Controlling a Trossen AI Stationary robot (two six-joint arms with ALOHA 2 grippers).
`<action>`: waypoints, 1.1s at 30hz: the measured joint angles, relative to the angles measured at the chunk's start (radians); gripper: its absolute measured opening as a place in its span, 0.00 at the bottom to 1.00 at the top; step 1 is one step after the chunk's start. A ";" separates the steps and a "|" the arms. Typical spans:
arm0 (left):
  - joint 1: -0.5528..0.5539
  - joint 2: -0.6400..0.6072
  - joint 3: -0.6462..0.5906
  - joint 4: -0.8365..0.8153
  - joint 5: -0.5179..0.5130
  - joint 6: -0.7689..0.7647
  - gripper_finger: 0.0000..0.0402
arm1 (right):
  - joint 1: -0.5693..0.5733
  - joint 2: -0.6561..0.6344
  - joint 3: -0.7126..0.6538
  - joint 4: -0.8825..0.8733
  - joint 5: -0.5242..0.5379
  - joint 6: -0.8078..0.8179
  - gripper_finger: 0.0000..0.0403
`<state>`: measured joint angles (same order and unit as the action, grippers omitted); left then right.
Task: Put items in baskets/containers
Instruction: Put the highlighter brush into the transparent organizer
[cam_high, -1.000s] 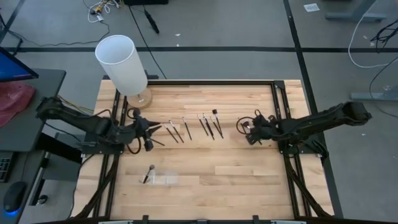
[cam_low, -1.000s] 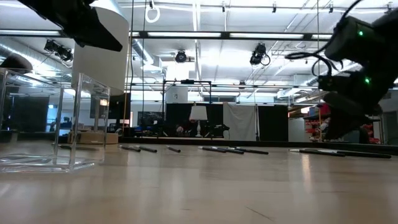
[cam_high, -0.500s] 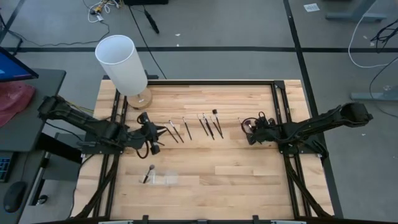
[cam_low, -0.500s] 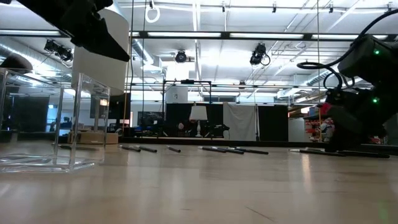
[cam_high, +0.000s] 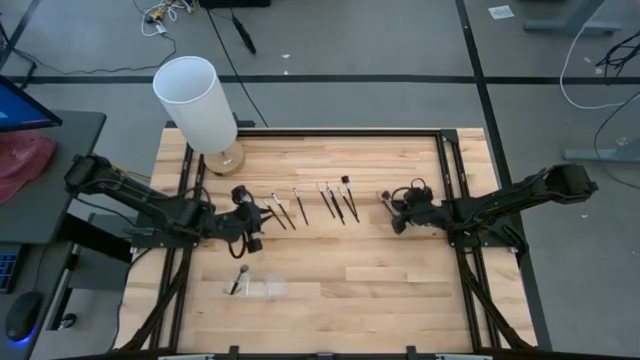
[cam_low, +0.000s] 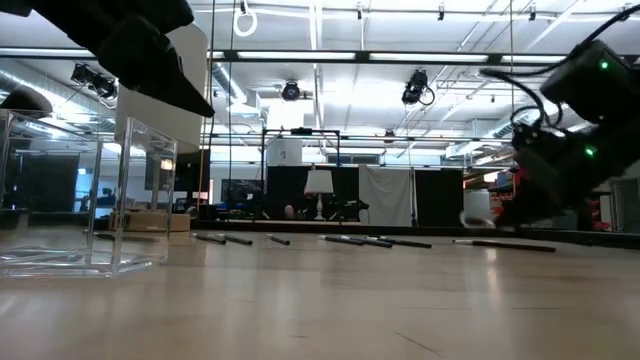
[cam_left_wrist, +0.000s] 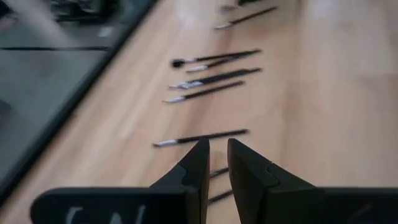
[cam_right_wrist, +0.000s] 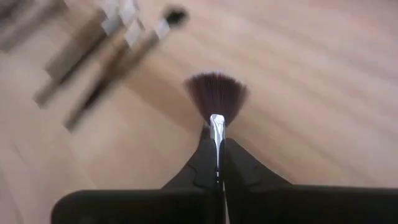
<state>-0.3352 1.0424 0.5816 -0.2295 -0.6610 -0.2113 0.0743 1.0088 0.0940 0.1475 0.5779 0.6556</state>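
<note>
From above, on the wooden table (cam_high: 340, 270), the right gripper (cam_high: 393, 208) sits right of a row of brushes (cam_high: 335, 200), clamped on a fan brush (cam_high: 386, 199). The left gripper (cam_high: 250, 212) hangs at the row's left end, behind the clear tray (cam_high: 262, 289), which holds one brush (cam_high: 239, 279).

At table height, the tray (cam_low: 85, 205) stands near left, the brushes (cam_low: 370, 240) lying far across.

The left wrist view shows fingers (cam_left_wrist: 196, 165) narrowly parted, gripping nothing.

The right wrist view shows fingers (cam_right_wrist: 205, 160) pinching the fan brush (cam_right_wrist: 216, 99).
</note>
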 joint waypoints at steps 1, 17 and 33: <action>0.010 0.000 0.000 0.009 0.041 0.009 0.15 | -0.002 0.000 0.000 0.051 0.006 -0.028 0.02; 0.164 0.148 0.000 0.516 0.396 0.249 0.16 | 0.040 0.112 0.161 0.885 -0.188 -0.604 0.02; 0.306 0.469 0.000 1.340 0.692 0.323 0.58 | 0.061 0.662 0.665 1.226 -0.587 -0.822 0.02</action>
<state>-0.0293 1.5110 0.5816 1.1108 0.0313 0.1113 0.1352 1.6711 0.7588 1.3737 -0.0091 -0.1665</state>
